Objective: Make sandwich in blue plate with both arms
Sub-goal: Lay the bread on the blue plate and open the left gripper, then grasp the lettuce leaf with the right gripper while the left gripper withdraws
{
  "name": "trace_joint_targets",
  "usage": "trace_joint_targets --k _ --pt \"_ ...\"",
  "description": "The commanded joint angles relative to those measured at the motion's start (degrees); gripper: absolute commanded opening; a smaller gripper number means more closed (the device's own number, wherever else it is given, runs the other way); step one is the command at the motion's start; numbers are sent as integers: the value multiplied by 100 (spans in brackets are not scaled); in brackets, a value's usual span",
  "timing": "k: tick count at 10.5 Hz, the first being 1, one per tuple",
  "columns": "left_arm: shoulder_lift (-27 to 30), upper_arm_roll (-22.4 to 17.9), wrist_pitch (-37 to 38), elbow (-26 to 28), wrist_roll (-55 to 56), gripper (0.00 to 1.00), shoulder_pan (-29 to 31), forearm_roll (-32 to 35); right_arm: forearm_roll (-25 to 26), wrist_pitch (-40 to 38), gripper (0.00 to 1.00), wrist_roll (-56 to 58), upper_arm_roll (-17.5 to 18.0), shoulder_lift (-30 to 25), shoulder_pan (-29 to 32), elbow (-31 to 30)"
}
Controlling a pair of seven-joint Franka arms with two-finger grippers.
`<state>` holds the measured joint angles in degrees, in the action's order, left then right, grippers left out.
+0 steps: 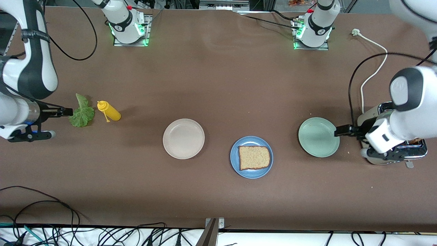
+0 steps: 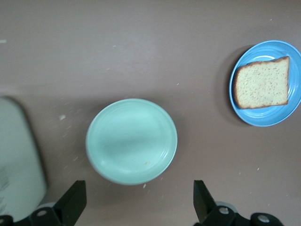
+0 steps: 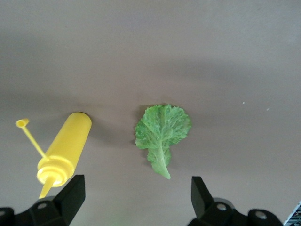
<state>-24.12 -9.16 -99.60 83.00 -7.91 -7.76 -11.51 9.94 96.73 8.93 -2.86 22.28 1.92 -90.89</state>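
The blue plate (image 1: 252, 174) (image 2: 263, 117) sits near the table's middle and carries one tan bread slice (image 1: 254, 157) (image 2: 262, 83). A green lettuce leaf (image 1: 82, 115) (image 3: 162, 131) lies flat on the table at the right arm's end. My right gripper (image 1: 67, 111) (image 3: 136, 198) hangs open high above the table near the leaf, with nothing between its fingers. My left gripper (image 1: 338, 131) (image 2: 139, 200) hangs open over the edge of the pale green plate (image 1: 317, 136) (image 2: 131, 140), holding nothing.
A yellow squeeze bottle (image 1: 109, 111) (image 3: 66, 148) lies beside the lettuce. A cream-white plate (image 1: 183, 138) stands between the bottle and the blue plate. A shiny toaster (image 1: 399, 152) (image 2: 19, 160) sits under the left arm, its white cord (image 1: 374, 73) trailing toward the bases.
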Motion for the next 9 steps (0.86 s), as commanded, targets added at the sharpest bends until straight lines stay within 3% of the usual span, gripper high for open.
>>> trace_joint_targets --k 1,3,9 --pt "1529 169 343 997 457 100 -85 999 123 896 100 3 -21 -91 115 -1014" --pt "2014 466 677 1051 623 100 -42 1587 114 1172 100 12 -66 -189 116 -1448" --pt "2842 600 1047 1429 1255 100 3 1634 123 1515 100 109 -66 153 317 -1721"
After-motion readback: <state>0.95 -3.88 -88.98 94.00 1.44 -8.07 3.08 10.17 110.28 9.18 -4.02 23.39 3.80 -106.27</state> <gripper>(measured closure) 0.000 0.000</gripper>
